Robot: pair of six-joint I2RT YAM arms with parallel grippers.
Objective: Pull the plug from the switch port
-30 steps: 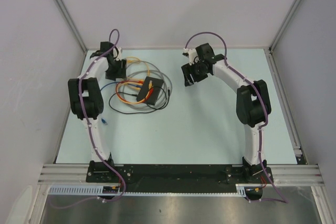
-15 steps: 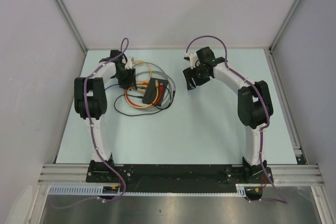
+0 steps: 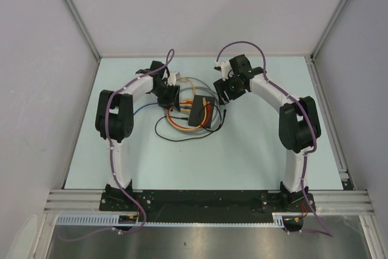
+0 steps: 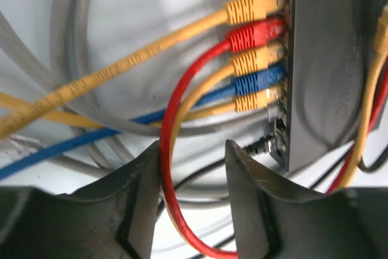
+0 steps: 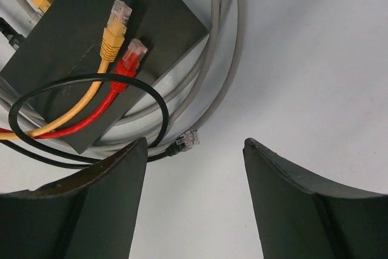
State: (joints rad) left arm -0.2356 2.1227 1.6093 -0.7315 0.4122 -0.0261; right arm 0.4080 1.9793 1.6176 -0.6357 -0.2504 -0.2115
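My left gripper [image 4: 194,150] is hanging just beside the switch [image 4: 315,59], on its port side. Its jaws are standing apart, and the red cable [image 4: 173,119] is looping loosely between them. The red plug [image 4: 257,31] is sitting in its port among yellow and blue ones. My right gripper [image 5: 195,147] is hovering off the switch's opposite side, jaws spread wide and gripping nothing. The switch is lying between both grippers.

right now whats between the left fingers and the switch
Cables, in the left wrist view: the red cable loops between the left fingers, and a grey cable runs toward the switch.
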